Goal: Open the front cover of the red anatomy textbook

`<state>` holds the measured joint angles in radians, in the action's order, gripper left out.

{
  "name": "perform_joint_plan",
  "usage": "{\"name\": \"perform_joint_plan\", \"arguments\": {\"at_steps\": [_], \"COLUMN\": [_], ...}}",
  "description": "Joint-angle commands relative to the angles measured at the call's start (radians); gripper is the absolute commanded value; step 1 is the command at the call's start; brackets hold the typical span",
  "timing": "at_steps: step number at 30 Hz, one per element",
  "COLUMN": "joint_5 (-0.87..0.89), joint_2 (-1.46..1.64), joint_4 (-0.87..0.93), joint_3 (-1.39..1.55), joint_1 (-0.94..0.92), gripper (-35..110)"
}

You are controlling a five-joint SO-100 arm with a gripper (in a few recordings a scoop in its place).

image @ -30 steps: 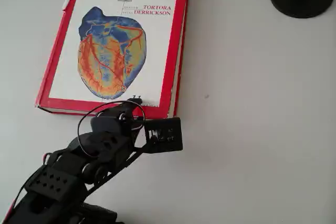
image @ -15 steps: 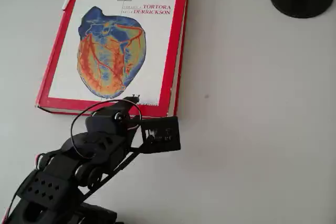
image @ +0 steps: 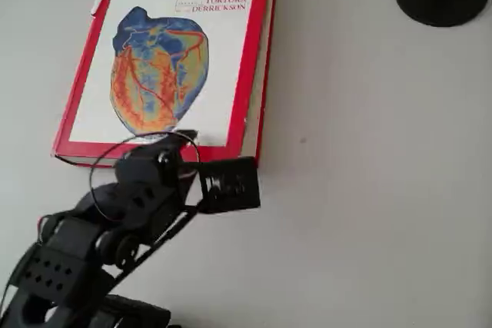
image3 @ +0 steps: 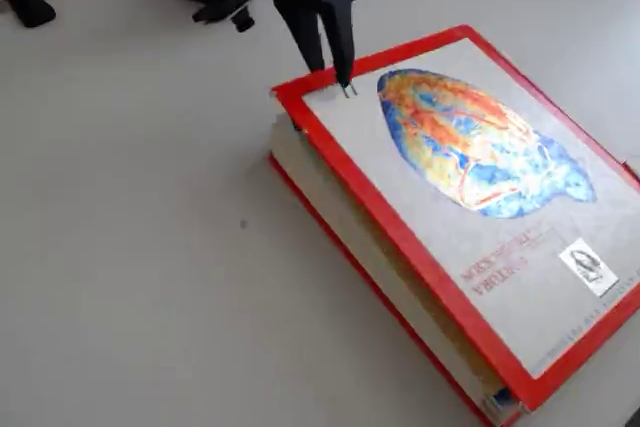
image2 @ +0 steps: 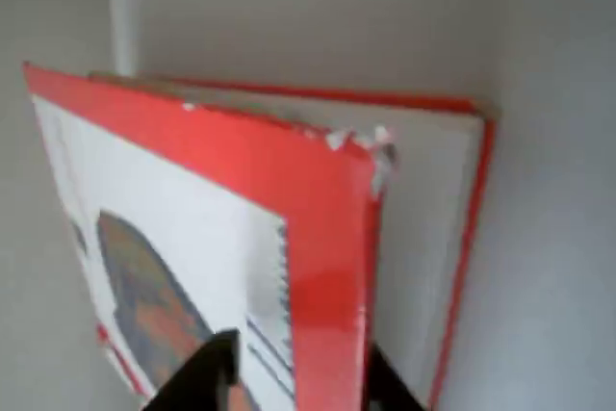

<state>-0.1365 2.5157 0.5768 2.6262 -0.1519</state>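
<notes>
Red-bordered cover (image3: 470,197) pinched at its near corner by gripper (image3: 338,82), fingers clamped on it, lifted off book (image3: 345,217). Next: swinging it over.

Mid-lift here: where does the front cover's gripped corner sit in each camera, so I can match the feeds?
Overhead view: the front cover fills the upper left; its gripped corner is at lower centre, by the gripper.
Wrist view: the raised corner sits right of centre, cream pages showing beyond it.
Fixed view: the corner is upper centre, under the gripper.
Shared landmark: the heart picture.
</notes>
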Motion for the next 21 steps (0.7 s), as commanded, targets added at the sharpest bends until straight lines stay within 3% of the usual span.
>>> {"name": "perform_joint_plan", "arguments": {"at_steps": [1,21], "joint_5": [0.006,0.026], "joint_2": [0.043,0.046], "joint_4": [0.032,0.348], "joint_3": [-0.21,-0.607], "joint_1": [0.043,0.225], "gripper": [15,15]}}
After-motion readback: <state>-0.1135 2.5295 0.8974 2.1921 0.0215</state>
